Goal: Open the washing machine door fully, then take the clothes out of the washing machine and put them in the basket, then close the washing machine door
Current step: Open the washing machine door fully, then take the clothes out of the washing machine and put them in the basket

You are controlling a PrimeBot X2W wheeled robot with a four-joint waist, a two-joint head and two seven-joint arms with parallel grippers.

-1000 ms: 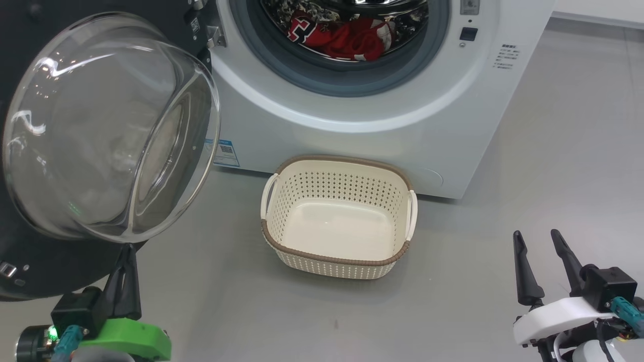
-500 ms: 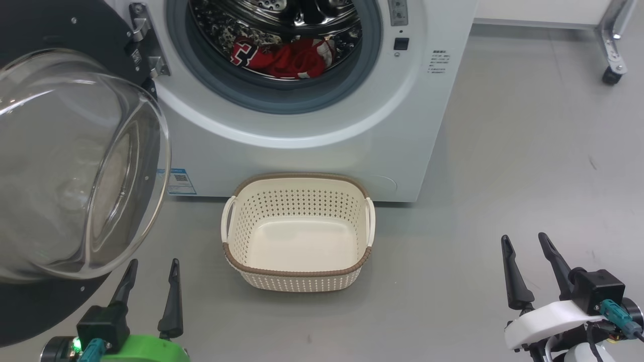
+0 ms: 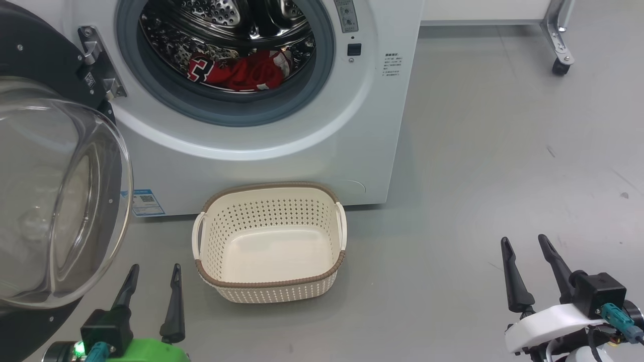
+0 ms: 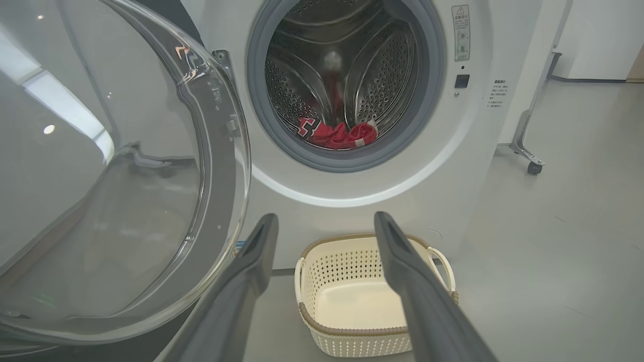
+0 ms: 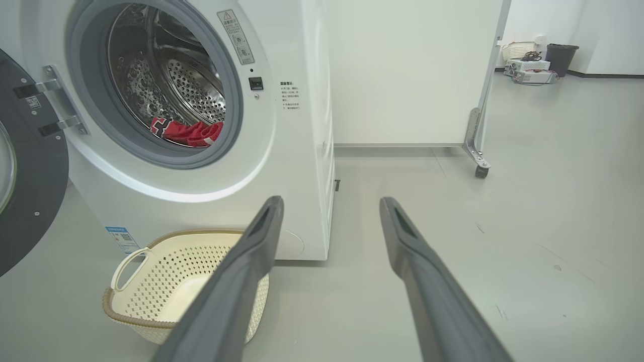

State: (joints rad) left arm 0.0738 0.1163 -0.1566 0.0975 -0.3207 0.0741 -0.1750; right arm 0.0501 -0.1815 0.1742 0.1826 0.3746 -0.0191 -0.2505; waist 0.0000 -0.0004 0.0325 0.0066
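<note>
Presently clothes [image 3: 236, 73] seen beyond and above basket [image 3: 269, 283], heap laid crosswise; left end effector [image 3: 155, 267], spread, probably nearer; right end effector [image 3: 523, 240] likewise spread.

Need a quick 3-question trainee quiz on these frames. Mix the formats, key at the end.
1. True or false: the basket already holds a red garment.
2. Multiple choice: where are the clothes?
A) inside the washing machine
B) on the floor beside the machine
C) draped over the door
3. Fill in the blank: the left gripper and the right gripper each have their two fingers ____, with nothing between them.

Key: 1 false, the basket is empty. 2 A, they lie at the bottom of the drum. 3 open.
</note>
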